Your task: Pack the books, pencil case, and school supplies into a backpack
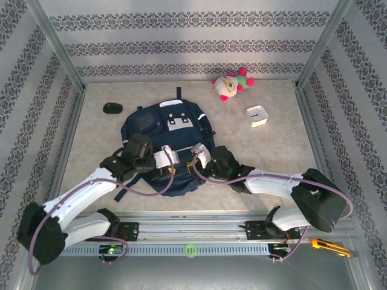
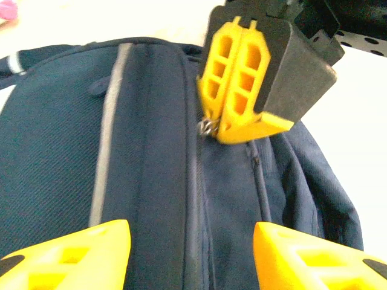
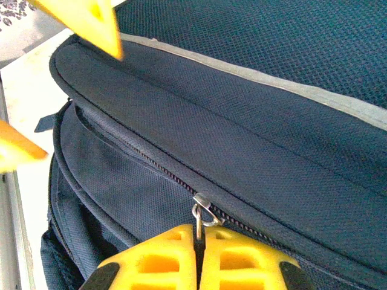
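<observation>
Large navy-blue fabric backpack [image 1: 163, 130] with thin white stripes at table centre, long axis 12 to 6 o'clock in the overhead view. At its 6 o'clock end: right gripper [image 3: 198, 249], jaws pressed together on the small metal zipper pull [image 3: 202, 210]. Spread astride the zipper seam [image 2: 193, 199], holding nothing: left gripper [image 2: 190, 241]. From it, pull at 12 o'clock, seam running along that line. Right arm nearer. Interior hidden; seam probably shut, hard to tell.

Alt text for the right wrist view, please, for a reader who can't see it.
The right gripper has its yellow fingers shut on the metal zipper pull of the navy backpack. The left gripper is at upper left, fingers apart.
</observation>
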Available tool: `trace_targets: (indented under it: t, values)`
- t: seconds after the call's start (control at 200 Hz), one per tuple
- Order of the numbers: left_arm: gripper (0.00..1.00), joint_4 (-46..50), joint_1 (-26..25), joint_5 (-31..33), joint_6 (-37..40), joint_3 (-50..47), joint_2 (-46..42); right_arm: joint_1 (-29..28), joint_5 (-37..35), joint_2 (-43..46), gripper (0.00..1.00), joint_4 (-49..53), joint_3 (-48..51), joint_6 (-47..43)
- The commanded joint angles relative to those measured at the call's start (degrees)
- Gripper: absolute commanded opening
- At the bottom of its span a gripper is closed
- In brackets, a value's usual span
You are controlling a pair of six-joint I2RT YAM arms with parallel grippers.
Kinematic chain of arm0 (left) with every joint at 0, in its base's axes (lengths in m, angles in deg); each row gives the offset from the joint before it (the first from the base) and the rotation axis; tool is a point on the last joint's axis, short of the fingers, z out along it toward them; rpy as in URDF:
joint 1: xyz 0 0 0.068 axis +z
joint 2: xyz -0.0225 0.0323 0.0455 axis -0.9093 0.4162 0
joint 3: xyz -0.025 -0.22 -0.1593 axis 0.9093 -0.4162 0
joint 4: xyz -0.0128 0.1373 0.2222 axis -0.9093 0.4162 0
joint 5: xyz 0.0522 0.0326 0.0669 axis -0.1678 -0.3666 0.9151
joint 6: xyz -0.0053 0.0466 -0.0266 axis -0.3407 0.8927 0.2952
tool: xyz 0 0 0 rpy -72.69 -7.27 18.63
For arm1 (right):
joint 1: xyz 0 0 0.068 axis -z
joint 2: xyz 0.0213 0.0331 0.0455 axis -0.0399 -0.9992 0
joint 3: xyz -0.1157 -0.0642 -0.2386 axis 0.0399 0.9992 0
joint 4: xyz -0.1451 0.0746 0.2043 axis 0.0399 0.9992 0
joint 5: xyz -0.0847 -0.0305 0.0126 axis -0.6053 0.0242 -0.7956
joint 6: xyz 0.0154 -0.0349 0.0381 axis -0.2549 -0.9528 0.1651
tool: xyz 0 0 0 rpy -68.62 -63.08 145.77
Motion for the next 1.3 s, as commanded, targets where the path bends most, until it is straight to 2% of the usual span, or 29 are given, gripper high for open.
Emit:
trace_targets:
  t: [0.0, 0.07, 0.105, 0.13, 0.205, 0.265, 0.385, 0.52, 0.665, 0.769, 0.879, 1.114, 1.294]
  values:
    - [0.55, -5.5, -1.4, 0.6, -0.9, 2.4, 3.8, -0.5, 2.1, -0.4, 0.00, -2.2, -1.9, -0.6]
    - [0.55, -7.2, -1.4, 3.0, -0.9, 2.7, 5.8, -0.4, 2.1, -0.2, 0.00, -2.1, -1.9, -0.9]
    - [0.52, -7.1, -1.5, 4.3, -0.5, 3.1, 6.5, -0.3, 2.0, -0.1, 0.00, -2.0, -1.9, -0.8]
    - [0.46, -6.6, -1.4, 5.4, -0.1, 3.3, 6.9, -0.1, 1.8, 0.0, 0.00, -1.8, -1.8, -0.5]
    - [0.21, -3.9, -1.1, 7.7, 1.8, 3.8, 6.8, 1.4, 2.1, 0.7, 0.00, -1.8, -1.1, 0.7]
    - [0.09, -0.8, 0.4, 7.2, 3.4, 3.7, 5.7, 3.2, 2.4, 1.3, 0.00, -1.7, -0.2, 1.2]
    - [0.04, 6.3, 5.2, 3.3, 7.2, 2.6, 0.9, 8.5, 4.0, 2.9, 0.00, -1.8, 2.4, 2.1]
    - [0.04, 12.6, 8.7, 4.5, 12.8, 0.2, -5.4, 11.3, 5.9, 4.2, 0.00, -1.1, 3.3, 0.3]
    - [0.09, 13.4, 9.9, 4.7, 14.3, -1.6, -8.5, 9.2, 7.4, 3.5, 0.00, -2.0, 2.1, 0.4]
    - [0.32, 14.7, 9.9, 0.1, 12.4, 1.0, -6.9, 7.1, 8.0, 2.1, 0.00, -2.2, 0.8, -0.4]
    - [0.49, 11.2, 7.7, -2.6, 7.3, 3.8, -5.6, 6.0, 8.2, 0.8, 0.00, -2.7, -0.1, -0.6]
    - [0.60, 7.8, -3.6, 3.4, 7.0, 8.8, 2.2, 5.5, 8.3, 0.7, 0.00, -3.1, -0.5, -0.5]
    - [0.71, 0.1, -5.7, 4.8, 5.9, 7.8, 7.4, 5.5, 8.2, 1.3, 0.00, -3.0, -0.2, -0.5]
